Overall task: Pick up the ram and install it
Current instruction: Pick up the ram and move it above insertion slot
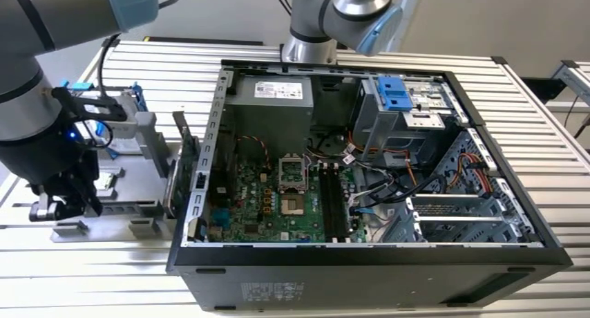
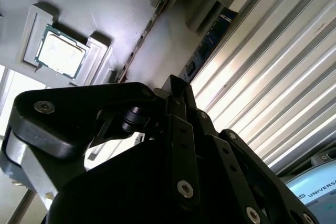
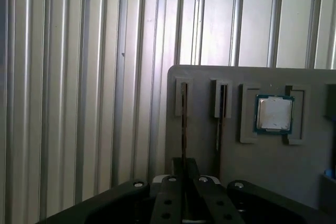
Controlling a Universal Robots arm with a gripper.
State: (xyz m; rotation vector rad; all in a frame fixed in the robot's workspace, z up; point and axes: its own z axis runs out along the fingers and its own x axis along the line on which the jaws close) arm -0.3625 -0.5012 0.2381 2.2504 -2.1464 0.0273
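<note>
Black, screw-studded pincer [image 3: 184,162] on grey, blue-capped arm [image 1: 27,90].

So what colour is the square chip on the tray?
The chip is silver with a green rim, clearest in the first wrist view.

Silver ribbed table [image 1: 544,124]; black computer case [image 1: 369,259] with green circuit board [image 1: 253,214] and blue bracket [image 1: 392,93]; grey tray [image 1: 138,193] at the exterior view's left; black gripper [image 3: 184,163].

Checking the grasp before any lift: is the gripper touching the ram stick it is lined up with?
Cannot tell. In the first wrist view the ram runs edge-on straight into the gripper, whose own body hides the place where they would meet.
</note>
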